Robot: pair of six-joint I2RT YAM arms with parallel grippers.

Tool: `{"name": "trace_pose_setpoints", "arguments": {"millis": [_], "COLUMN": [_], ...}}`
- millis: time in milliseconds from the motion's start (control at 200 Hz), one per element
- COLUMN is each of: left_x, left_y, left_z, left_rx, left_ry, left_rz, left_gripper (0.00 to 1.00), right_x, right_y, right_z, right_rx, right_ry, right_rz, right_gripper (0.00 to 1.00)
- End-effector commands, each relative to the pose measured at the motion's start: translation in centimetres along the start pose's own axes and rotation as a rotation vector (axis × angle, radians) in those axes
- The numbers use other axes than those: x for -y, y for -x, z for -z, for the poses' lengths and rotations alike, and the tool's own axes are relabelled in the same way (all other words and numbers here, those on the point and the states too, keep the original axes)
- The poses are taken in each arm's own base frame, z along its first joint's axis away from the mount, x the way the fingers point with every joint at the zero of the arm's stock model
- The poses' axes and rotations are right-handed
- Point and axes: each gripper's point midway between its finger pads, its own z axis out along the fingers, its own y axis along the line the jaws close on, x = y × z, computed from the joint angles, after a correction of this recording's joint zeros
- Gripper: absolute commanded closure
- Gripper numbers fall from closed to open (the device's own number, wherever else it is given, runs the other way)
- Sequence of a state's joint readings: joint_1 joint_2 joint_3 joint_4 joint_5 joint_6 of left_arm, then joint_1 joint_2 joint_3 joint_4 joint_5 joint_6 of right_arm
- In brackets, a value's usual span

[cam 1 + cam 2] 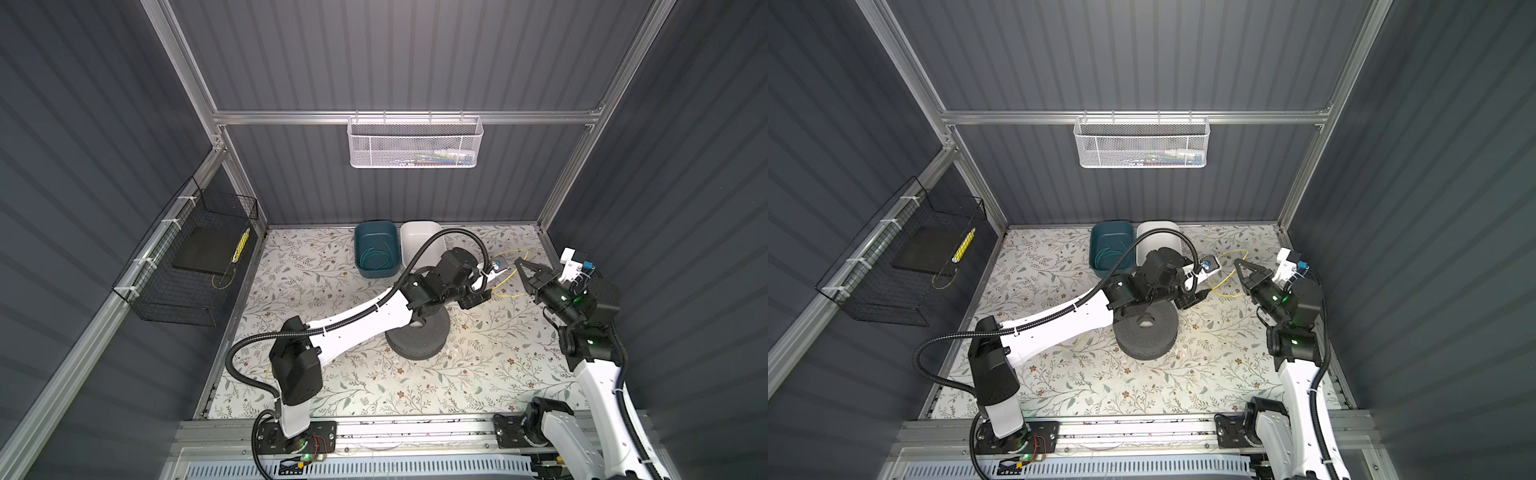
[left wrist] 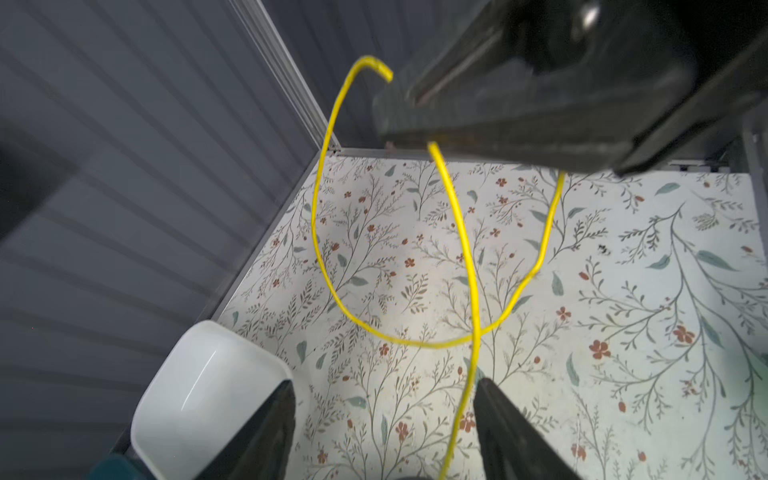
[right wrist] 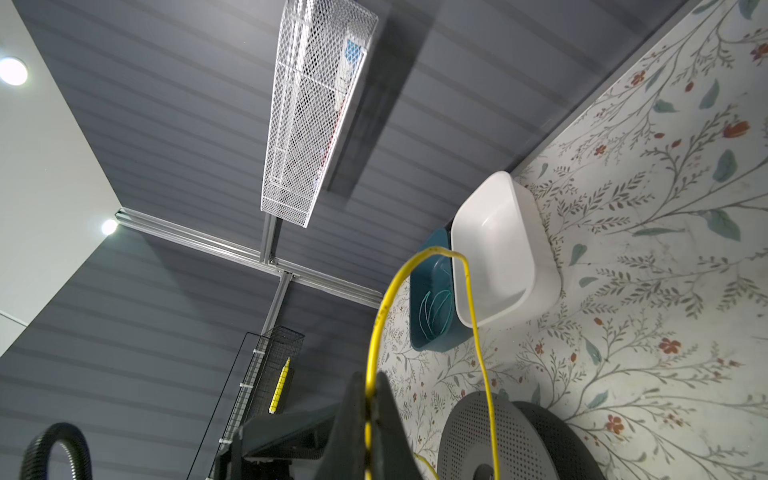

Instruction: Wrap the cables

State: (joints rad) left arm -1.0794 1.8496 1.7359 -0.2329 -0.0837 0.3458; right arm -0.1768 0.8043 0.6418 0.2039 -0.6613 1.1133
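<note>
Yellow cable: the thin, springy bright yellow cable stands in open loops above the floral-patterned table sheet, right of centre in both top views.
Cable bend: the cable curls into the right gripper's fingers at upper centre of the left wrist view.
Right gripper: the right gripper has its fingers closed together, pinching the yellow strand, at lower centre of the right wrist view.
Left gripper: the left gripper has its fingers wide apart at the bottom of the left wrist view. The strand runs down between them, close to one finger; contact cannot be told.
Green cable: the thin teal-green cable lies coiled inside the dark teal plastic bin, upper centre of the table.
White bin: the white plastic bin sits touching the teal one, on its right.
Spool: the dark grey perforated round spool lies flat at table centre, partly under the left arm.
</note>
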Motion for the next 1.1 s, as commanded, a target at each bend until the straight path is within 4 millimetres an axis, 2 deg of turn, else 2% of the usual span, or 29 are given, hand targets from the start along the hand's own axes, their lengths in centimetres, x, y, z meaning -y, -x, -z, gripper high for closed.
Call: {"name": "trace_pose_setpoints", "arguments": {"millis": [0, 255, 410, 470, 565, 770, 1005, 1095], "left_x": [0.4, 1.2, 1.6, 1.6, 1.4, 0.6, -0.5, -0.6], "left_y": [3.9, 4.2, 3.2, 3.0, 2.7, 1.5, 1.7, 1.6], "left_z": [0.1, -1.0, -2.1, -2.4, -2.9, -4.1, -3.6, -3.4], "left_rx": [0.128, 0.14, 0.116, 0.109, 0.104, 0.094, 0.109, 0.105], "left_ry": [-0.046, -0.092, -0.102, -0.101, -0.084, -0.047, 0.014, 0.021], "left_rz": [0.026, 0.048, 0.057, 0.063, 0.072, 0.098, 0.095, 0.087], "left_gripper": [0.32, 0.36, 0.38, 0.43, 0.57, 0.67, 1.0, 1.0], "right_x": [0.2, 0.0, 0.6, 0.6, 0.3, 0.1, 0.1, -0.4], "right_y": [-0.4, -0.8, -0.9, -0.9, -1.0, -1.2, -1.6, -1.8], "right_z": [-0.1, -0.4, -0.7, -0.8, -1.0, -1.2, -1.4, -1.4], "right_rx": [-0.005, -0.013, -0.013, -0.014, -0.02, -0.031, -0.039, -0.053], "right_ry": [-0.004, 0.0, -0.018, -0.016, -0.004, 0.003, 0.009, 0.022], "right_rz": [0.016, 0.024, 0.024, 0.02, 0.016, 0.022, 0.021, 0.029], "right_gripper": [1.0, 1.0, 1.0, 1.0, 1.0, 1.0, 1.0, 1.0]}}
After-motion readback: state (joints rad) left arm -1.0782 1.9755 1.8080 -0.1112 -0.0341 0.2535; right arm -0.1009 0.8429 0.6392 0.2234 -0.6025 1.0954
